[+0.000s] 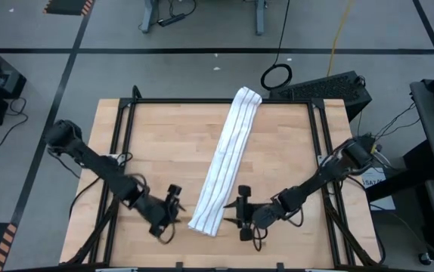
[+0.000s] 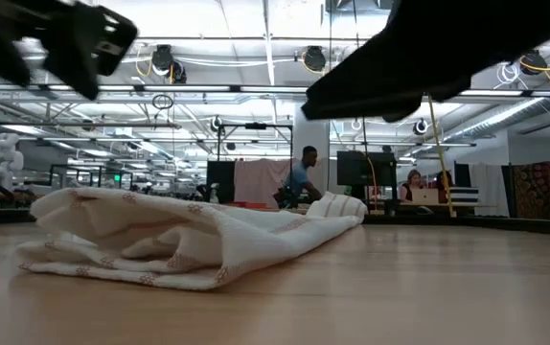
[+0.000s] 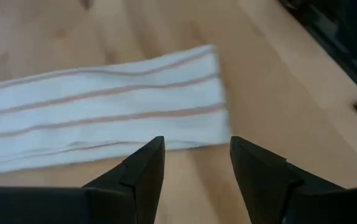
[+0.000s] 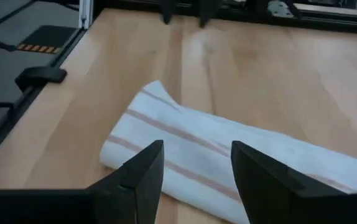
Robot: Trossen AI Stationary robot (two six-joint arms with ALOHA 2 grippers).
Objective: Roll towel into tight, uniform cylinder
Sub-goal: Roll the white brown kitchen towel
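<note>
The folded towel [image 1: 223,162] lay diagonally on the wooden table [image 1: 156,143], its near end between left gripper [image 1: 174,205] and right gripper [image 1: 242,213], both jaws apart, empty, equally near.

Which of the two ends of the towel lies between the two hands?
The near end of the towel: it lies between the left hand and right hand; the other end reaches the table's far edge.
</note>
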